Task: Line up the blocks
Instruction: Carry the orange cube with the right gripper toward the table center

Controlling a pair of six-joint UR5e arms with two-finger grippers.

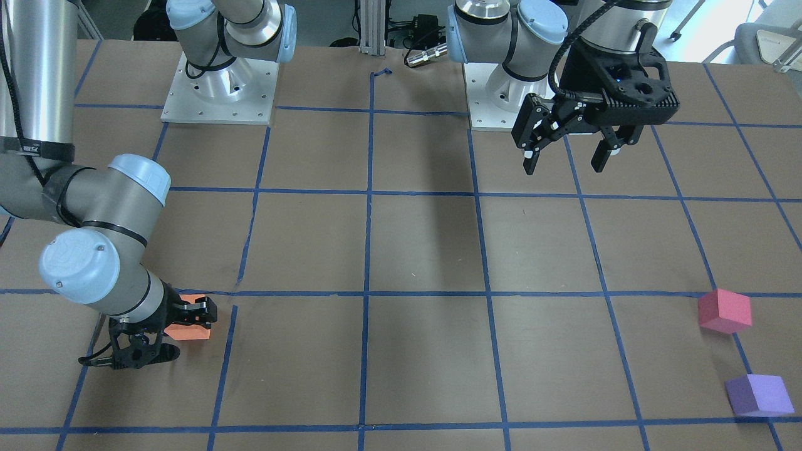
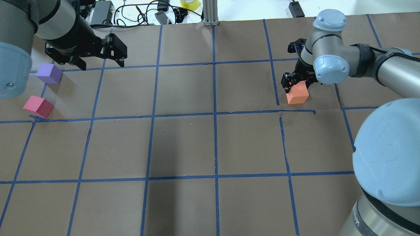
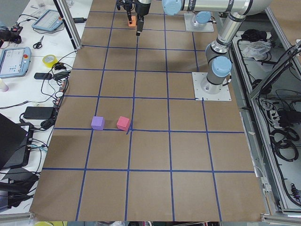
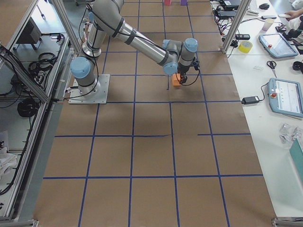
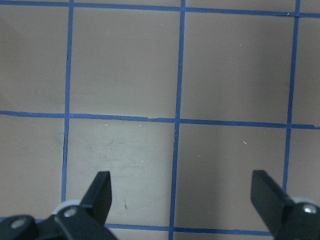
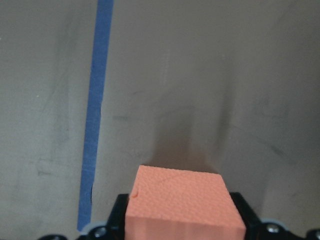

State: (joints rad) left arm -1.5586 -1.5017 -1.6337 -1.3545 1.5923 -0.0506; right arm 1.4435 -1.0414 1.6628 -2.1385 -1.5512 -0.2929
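The orange block (image 2: 298,95) sits between the closing fingers of the right gripper (image 2: 297,86). The pinkish-red block (image 2: 38,106) and purple block (image 2: 49,73) lie near each other, well apart from it.

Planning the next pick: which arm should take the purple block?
Left. The left gripper, open, hovers by the purple block; the right gripper is across the table, closing on the orange block.

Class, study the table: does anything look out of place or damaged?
The blue tape grid beside the orange block is kinked and misjoined. That block also sits far from the pinkish-red block and purple block.
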